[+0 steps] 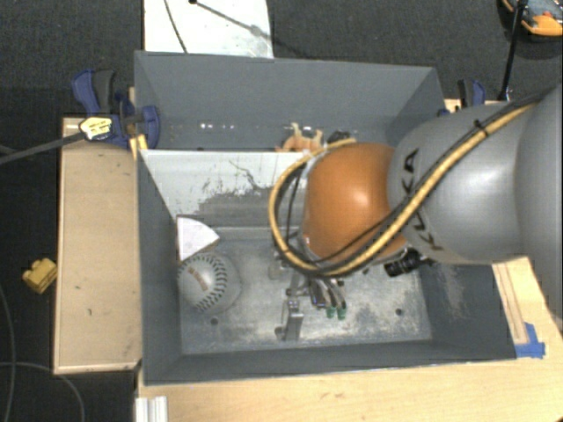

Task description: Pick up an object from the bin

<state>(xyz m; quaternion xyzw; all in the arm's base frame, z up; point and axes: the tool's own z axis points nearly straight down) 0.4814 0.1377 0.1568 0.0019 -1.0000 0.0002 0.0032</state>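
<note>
Hanging low over the floor of the grey metal bin (387, 316), the tool (293, 316) stands under the round orange cover (345, 196) of the arm's wrist, and nothing is visible in its grip. Whether the tool is apart or together I cannot tell, because the cover hides much of it.

The nearest thing is a round white domed device with dark vent slots (207, 280). It lies near the tool, on the side away from the arm, and does not touch it. Just beyond the device, further from the tool, a flat white triangular piece (195, 234) lies by the bin's side wall. A small pale orange thing (303, 136) is well apart, at the far wall behind the tool.

In my judgement the step in hand is the approach, and the pick is not yet done. To do it well, the tool should be centred above one thing only, probably the domed device, then go straight down and close across its middle. The device lies on bare metal, so a touch from one side can push it away. The triangular piece looks thin and hard to lift from the floor.
</note>
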